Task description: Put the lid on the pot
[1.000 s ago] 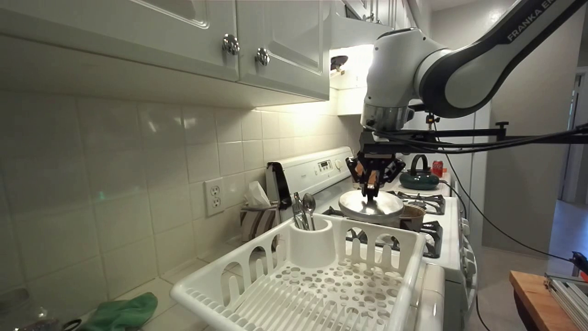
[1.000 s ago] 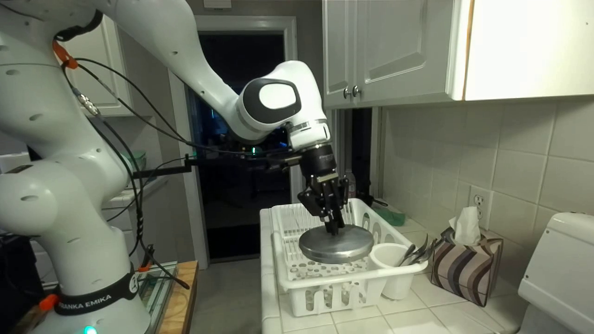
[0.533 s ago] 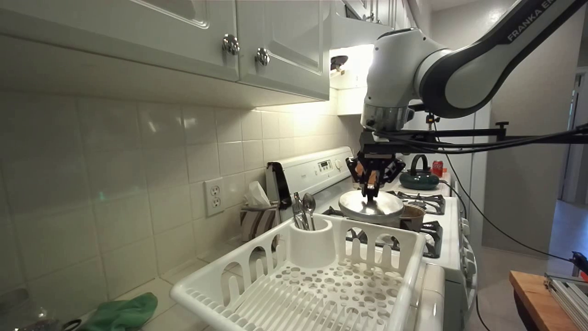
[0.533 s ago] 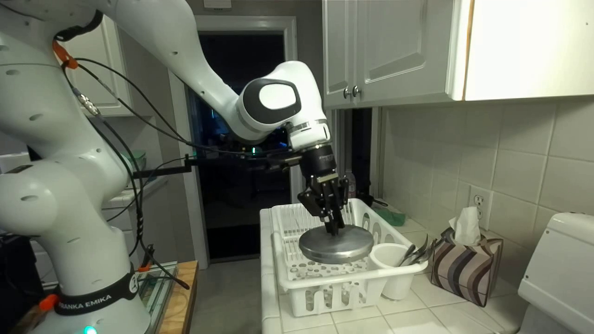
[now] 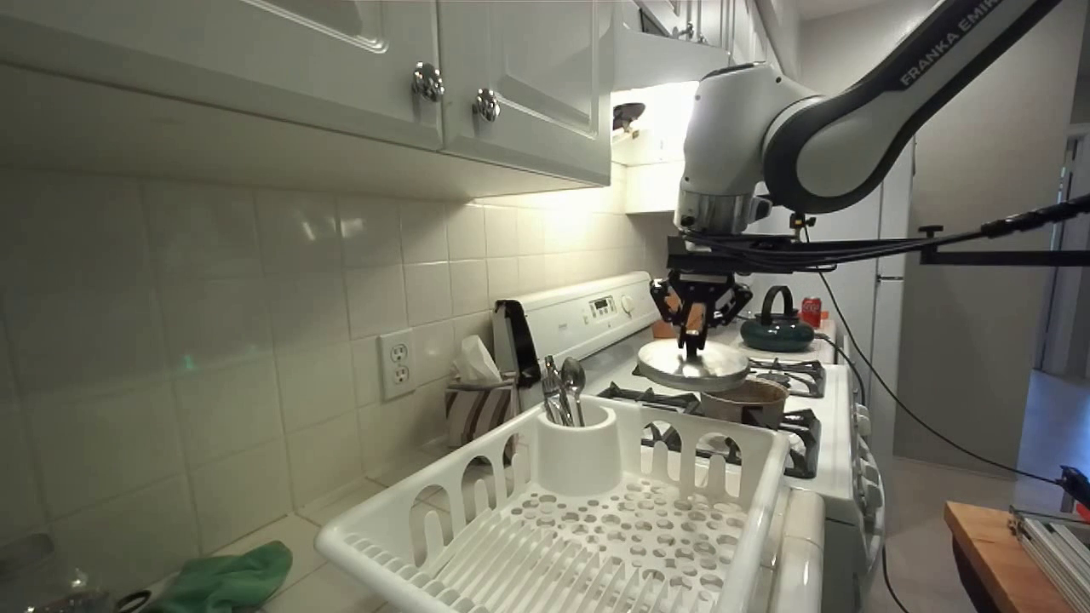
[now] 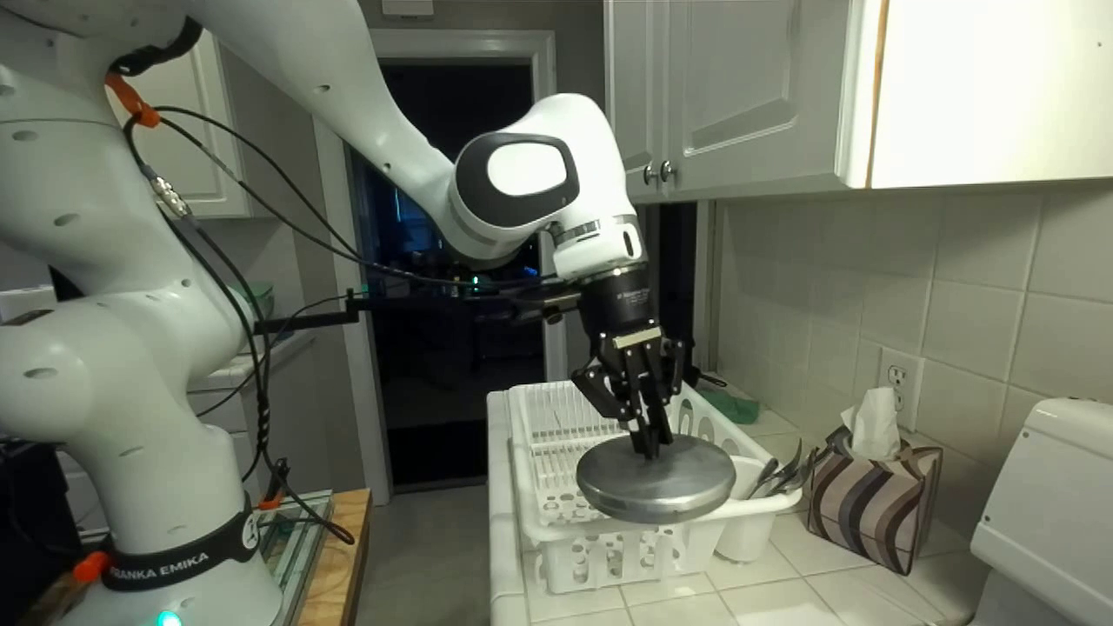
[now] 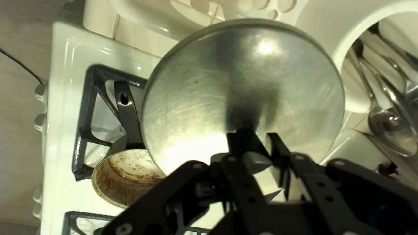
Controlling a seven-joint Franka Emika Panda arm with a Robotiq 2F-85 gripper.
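The round silvery lid hangs level in the air; it shows in both exterior views and in the wrist view. My gripper points down at the middle of the lid, its fingers closed around the small knob, which is mostly hidden by the fingers. The pot, stained brown inside with a black handle, sits on the stove grate in an exterior view and in the wrist view. The lid is above and beside it, covering part of the pot from the wrist camera.
The white dish rack stands on the counter beside the stove, with cutlery in a cup. A tissue box is near the wall. A green kettle and a red can are farther back.
In the last half second my arm carried the lid away from the dish rack toward the stove and slightly up. More of the pot now shows. Before that it was still.
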